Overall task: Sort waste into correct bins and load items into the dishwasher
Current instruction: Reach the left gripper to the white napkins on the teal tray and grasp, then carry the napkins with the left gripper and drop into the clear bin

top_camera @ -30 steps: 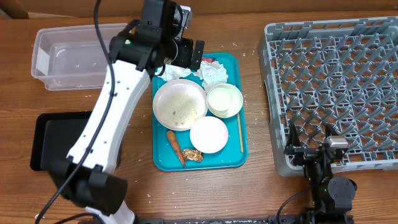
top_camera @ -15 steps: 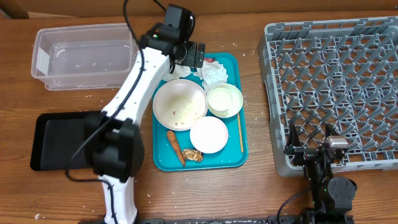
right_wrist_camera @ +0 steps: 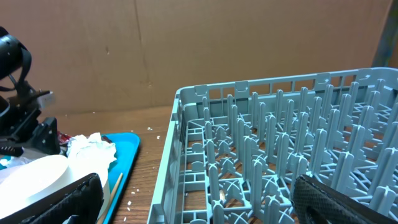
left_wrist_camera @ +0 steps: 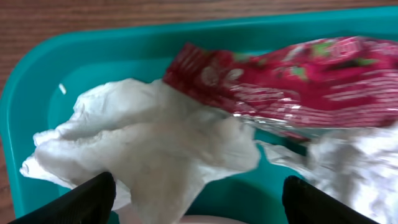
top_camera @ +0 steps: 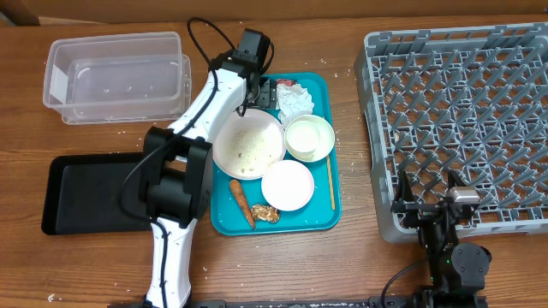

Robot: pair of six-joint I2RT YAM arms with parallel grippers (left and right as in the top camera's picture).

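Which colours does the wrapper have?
The wrapper is red and silver, clearest in the left wrist view.

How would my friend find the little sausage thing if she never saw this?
Find the teal plastic tray in the middle of the wooden table. In its lower left corner in the overhead view, below the big round white plate, lies the thin orange-brown sausage-like stick. It is long and orange, unlike the small brown food lump beside it.

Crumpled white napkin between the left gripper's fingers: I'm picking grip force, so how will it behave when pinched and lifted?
Its creased folds suggest the crumpled white napkin is soft and will probably squash and droop. It looks very light. The red-and-silver wrapper seems to overlap its edge, so lifting may drag that along.
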